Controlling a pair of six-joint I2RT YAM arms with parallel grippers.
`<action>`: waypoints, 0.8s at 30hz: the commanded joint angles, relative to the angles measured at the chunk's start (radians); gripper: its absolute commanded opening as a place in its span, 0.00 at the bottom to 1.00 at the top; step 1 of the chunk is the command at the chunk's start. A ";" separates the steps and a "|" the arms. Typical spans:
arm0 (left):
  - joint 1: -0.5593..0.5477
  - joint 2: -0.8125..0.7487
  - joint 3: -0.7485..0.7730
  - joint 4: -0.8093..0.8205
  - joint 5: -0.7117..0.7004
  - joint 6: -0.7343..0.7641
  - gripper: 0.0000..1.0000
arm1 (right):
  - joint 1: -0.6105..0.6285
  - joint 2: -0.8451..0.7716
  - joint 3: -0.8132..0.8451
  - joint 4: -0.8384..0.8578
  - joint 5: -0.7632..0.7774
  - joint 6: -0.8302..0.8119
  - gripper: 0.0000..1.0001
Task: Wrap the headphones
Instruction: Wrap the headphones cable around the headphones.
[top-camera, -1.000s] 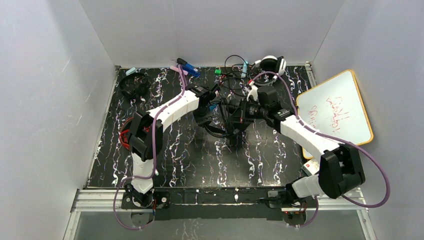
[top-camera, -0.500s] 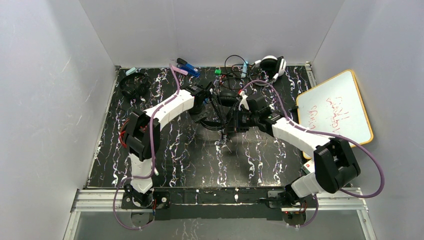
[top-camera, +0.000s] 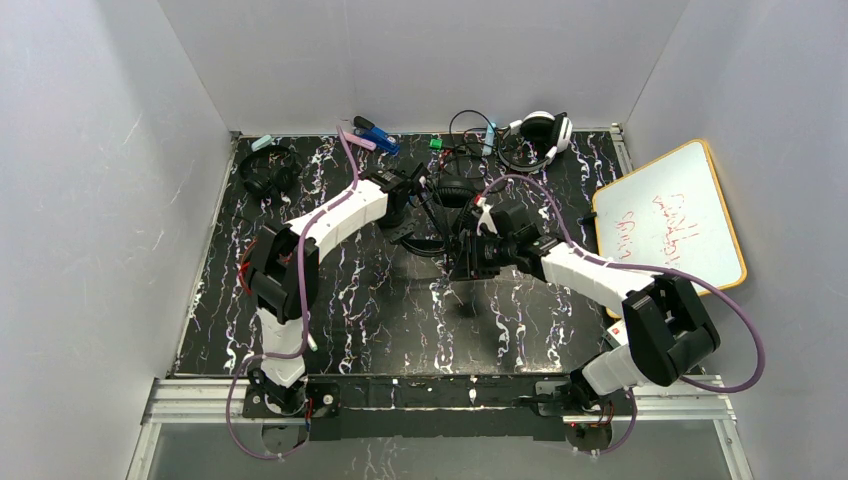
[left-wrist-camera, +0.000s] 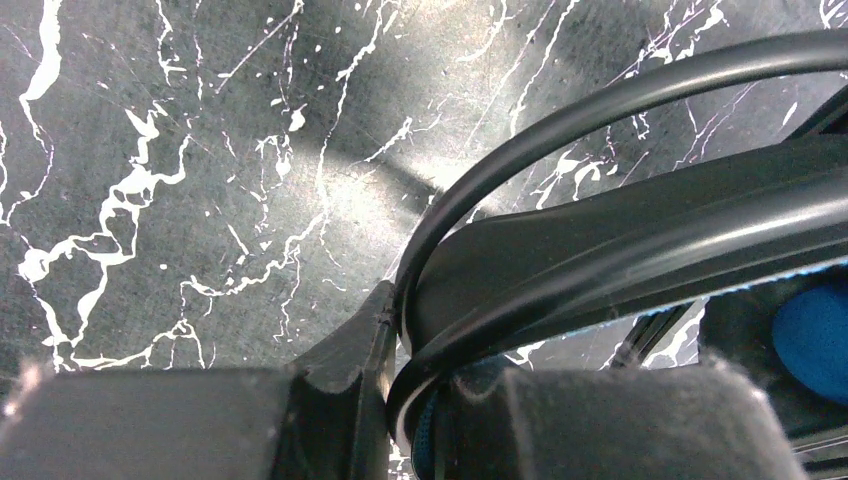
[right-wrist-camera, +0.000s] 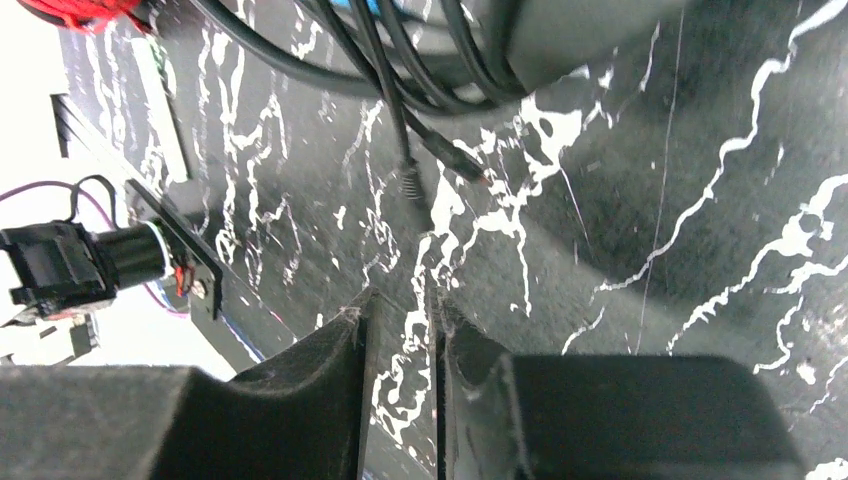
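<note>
- The left gripper (left-wrist-camera: 410, 345) is clenching on the headphones' (left-wrist-camera: 620, 235) black headband, holding them mid-table (top-camera: 330, 320).
- Their cable (right-wrist-camera: 420, 60) is trailing toward the right gripper (right-wrist-camera: 400, 300), the plug (right-wrist-camera: 460, 162) lying just beyond its slightly parted, empty fingers.
- Both grippers are working well apart from the table's edges.

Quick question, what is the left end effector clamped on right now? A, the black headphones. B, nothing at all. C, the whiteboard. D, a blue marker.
A: in the left wrist view the left end effector is closed on the black headphones, with the band and the thin cable running between its fingers.
</note>
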 joint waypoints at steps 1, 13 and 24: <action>0.006 -0.109 0.014 0.032 -0.034 -0.020 0.00 | 0.008 -0.016 -0.043 0.015 0.005 -0.010 0.34; 0.050 -0.115 0.015 0.027 -0.021 0.013 0.00 | 0.007 -0.184 -0.083 -0.008 0.082 -0.068 0.49; 0.190 -0.208 -0.116 0.042 0.063 0.032 0.00 | 0.008 -0.257 -0.046 -0.008 0.218 -0.103 0.81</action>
